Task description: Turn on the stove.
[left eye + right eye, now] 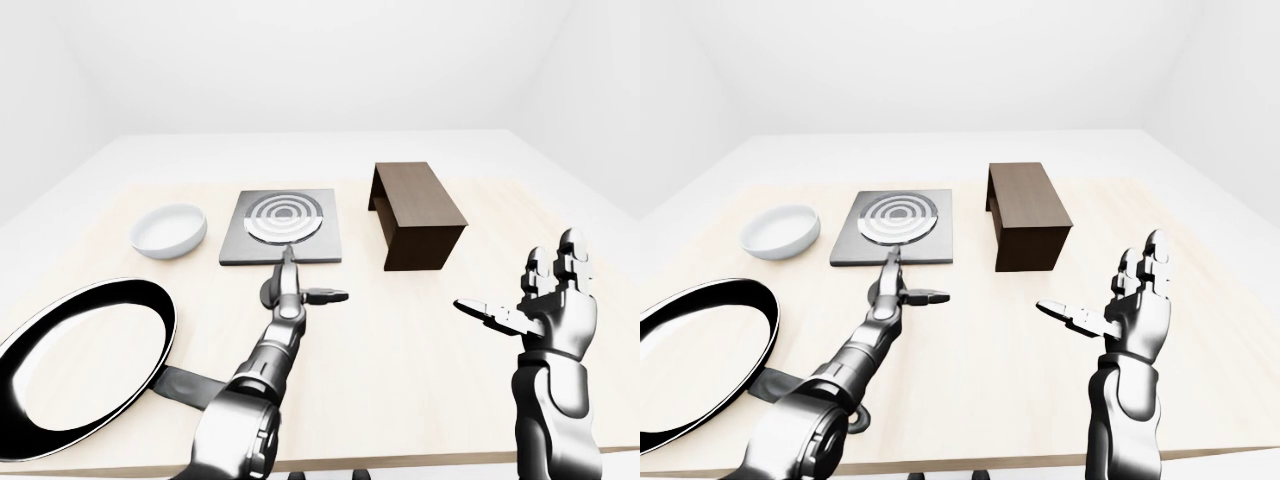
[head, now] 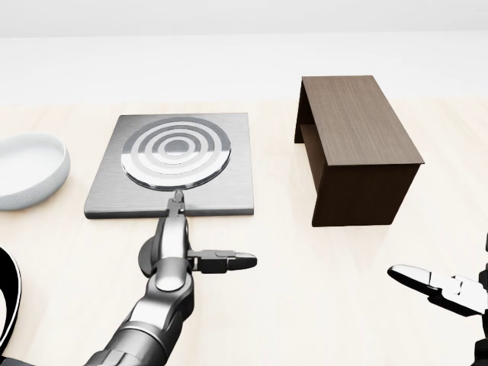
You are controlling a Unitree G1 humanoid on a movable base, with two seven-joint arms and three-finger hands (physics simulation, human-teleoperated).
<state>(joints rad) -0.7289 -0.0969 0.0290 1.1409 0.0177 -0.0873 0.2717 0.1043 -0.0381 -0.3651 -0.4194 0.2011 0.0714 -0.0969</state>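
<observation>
**Left fingertip at the stove's near edge**

At far left of the left-eye view your pan [image 1: 85, 365] lies on the counter [image 2: 305, 259], nearest you, with the bowl [image 2: 27, 169] farther off. Right of the bowl sits the stove [image 2: 229, 191], a flat grey plate with a ringed burner [image 2: 177, 160]. Your left hand [image 2: 177, 248] reaches toward it with fingers spread and holding nothing: one finger points far, its tip over the stove's near edge, and another juts right. The brown box [image 2: 358, 145] stands right of the stove, apart from it. Your right hand [image 1: 1130, 310] hovers at near right, palm down, fingers wide open and empty.
</observation>
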